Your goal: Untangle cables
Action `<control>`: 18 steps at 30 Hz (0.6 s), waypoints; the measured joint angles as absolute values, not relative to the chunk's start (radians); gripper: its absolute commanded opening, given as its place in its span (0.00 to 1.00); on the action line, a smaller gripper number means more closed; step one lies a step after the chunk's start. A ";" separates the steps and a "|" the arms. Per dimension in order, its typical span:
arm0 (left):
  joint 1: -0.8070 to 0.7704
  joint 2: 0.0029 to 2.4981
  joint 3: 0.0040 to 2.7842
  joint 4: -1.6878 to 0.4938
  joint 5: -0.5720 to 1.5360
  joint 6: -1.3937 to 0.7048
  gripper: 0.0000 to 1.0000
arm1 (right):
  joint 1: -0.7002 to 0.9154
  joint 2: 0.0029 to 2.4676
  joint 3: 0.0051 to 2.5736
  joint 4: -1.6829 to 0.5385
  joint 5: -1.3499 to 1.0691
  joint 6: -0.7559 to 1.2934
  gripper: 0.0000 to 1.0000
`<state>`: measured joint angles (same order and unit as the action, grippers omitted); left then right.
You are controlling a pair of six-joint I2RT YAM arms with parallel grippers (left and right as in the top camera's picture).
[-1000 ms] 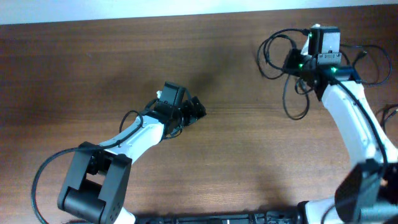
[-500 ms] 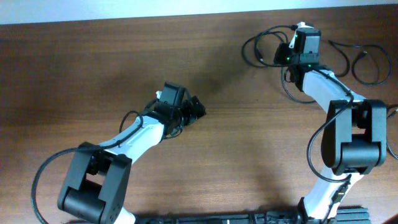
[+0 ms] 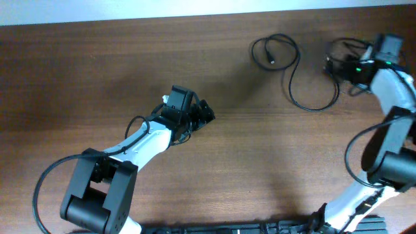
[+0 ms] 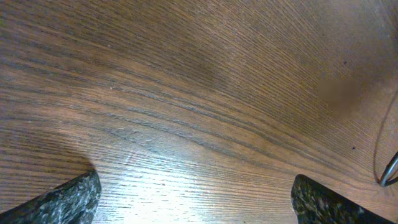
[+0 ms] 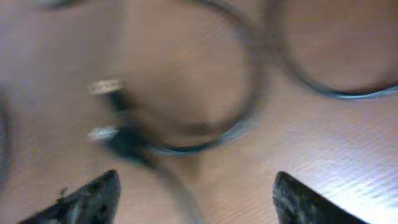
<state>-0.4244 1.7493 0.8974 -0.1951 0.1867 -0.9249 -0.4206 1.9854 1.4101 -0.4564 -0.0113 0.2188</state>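
Right gripper (image 5: 194, 186) spread, cables (image 5: 130, 144) beneath — blurred

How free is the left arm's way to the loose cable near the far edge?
Probably free: only bare table lies between the open left gripper and the loose cable. Whether the arm stretches that far is unclear.

A dark brown wood-grain table (image 3: 260, 169) fills the view, its far edge meeting a pale white strip (image 3: 130, 10) that widens toward the far left corner, while soft glare (image 4: 161, 180) brightens the grain.
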 measured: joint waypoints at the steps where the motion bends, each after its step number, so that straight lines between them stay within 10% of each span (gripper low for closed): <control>1: -0.424 1.749 0.897 -0.195 0.187 -0.925 0.99 | -0.448 1.985 1.406 -0.457 0.003 0.210 0.55; 18: -0.424 1.751 0.894 -0.166 0.160 -0.928 0.99 | -0.466 1.981 1.221 -0.435 -0.239 -0.079 0.49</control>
